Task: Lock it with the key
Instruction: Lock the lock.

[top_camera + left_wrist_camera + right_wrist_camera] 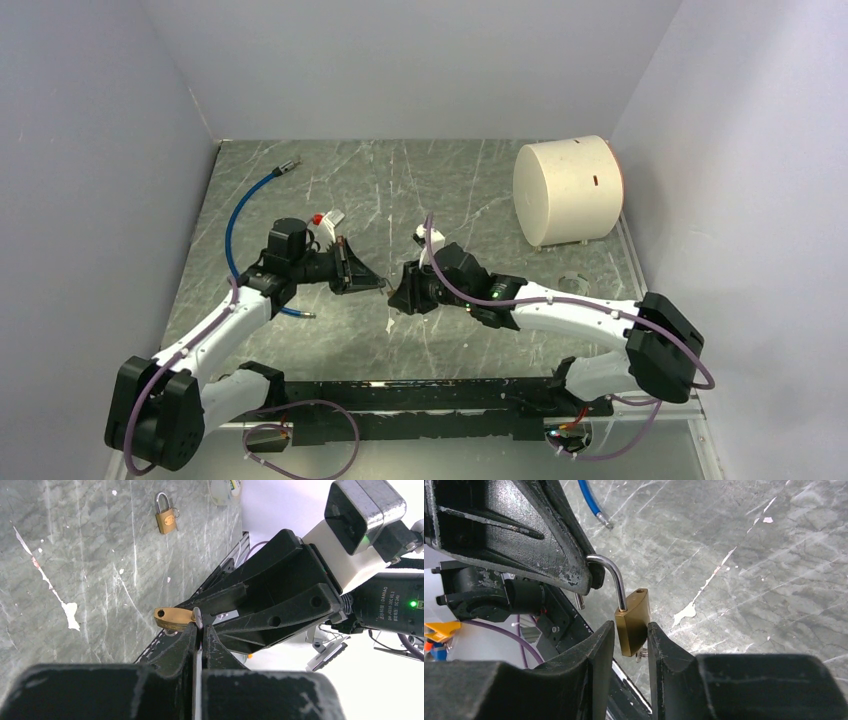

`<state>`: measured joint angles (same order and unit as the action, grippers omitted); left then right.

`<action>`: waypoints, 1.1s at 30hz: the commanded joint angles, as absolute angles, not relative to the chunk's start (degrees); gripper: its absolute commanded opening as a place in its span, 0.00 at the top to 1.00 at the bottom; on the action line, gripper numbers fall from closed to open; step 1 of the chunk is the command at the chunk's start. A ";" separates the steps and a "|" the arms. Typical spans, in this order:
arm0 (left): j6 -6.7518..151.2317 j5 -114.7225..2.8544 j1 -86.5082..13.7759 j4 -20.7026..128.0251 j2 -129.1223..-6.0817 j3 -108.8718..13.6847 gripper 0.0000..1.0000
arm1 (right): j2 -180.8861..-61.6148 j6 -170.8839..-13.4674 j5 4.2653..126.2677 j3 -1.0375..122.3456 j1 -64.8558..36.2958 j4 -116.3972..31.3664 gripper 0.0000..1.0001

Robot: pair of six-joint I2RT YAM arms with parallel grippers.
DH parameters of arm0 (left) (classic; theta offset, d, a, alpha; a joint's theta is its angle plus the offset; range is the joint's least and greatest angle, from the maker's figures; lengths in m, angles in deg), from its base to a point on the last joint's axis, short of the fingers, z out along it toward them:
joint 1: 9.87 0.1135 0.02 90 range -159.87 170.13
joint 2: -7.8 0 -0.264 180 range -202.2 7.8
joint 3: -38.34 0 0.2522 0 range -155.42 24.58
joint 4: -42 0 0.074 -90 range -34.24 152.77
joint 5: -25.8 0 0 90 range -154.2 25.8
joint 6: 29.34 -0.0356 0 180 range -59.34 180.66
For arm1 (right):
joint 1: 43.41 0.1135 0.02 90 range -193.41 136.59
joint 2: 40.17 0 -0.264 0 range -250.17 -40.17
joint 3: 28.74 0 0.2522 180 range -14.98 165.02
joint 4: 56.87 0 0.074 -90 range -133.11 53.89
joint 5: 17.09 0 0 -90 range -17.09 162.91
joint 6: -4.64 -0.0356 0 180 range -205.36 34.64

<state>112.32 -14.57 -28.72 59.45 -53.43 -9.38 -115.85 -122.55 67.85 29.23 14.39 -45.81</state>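
Held in mid-air by its shackle (616,577) in the clenched left gripper (198,622), the small, stiff, likely slippery padlock (633,620) is best pinched across its flat sides, where the right gripper (630,630) is set, its clamping not discernible.

padlock (172,618) (166,520): two; blue cable (243,205): one; cylinder (567,190): one

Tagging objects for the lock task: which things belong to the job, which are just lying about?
In the job: open padlock, shackle pinched in the left tool, right tool around its body.
Lying about: second padlock on the table, blue cable, white cylinder.
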 commanded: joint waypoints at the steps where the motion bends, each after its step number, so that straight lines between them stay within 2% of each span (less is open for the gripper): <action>1: 113.88 -13.90 -28.85 56.50 -51.12 -9.00 0.98 | -116.19 -122.20 66.77 29.95 14.85 -49.57 0.67; 9: 115.43 -13.24 -28.85 53.56 -51.86 -8.90 0.97 | -118.39 -120.37 64.12 31.82 14.86 -47.96 0.66; 14: 113.75 -13.90 -28.85 56.36 -51.70 -10.59 0.97 | -119.92 -120.59 64.14 32.74 14.94 -48.43 0.77; 17: 111.61 -14.56 -28.85 60.09 -51.42 -11.80 0.97 | -119.44 -120.70 64.62 32.75 15.04 -49.34 0.79; 24: 111.72 -14.90 -28.85 59.91 -51.07 -11.62 0.97 | -118.34 -120.97 64.57 32.41 14.91 -49.48 0.66; 28: 111.38 -14.96 -28.85 60.24 -51.44 -11.81 0.97 | -118.73 -120.70 63.08 32.86 14.88 -49.66 0.73; 30: 111.30 -15.21 -28.85 60.40 -51.23 -11.81 0.97 | -119.07 -120.61 62.98 33.17 14.92 -49.29 0.80; 33: 111.22 -15.70 -28.85 60.83 -50.80 -11.90 0.98 | -118.66 -120.82 62.92 32.87 14.89 -49.65 0.82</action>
<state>112.41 -15.88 -28.72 61.31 -52.27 -9.44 -119.70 -121.17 63.83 30.41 14.87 -46.29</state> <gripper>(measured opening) 0.053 0.201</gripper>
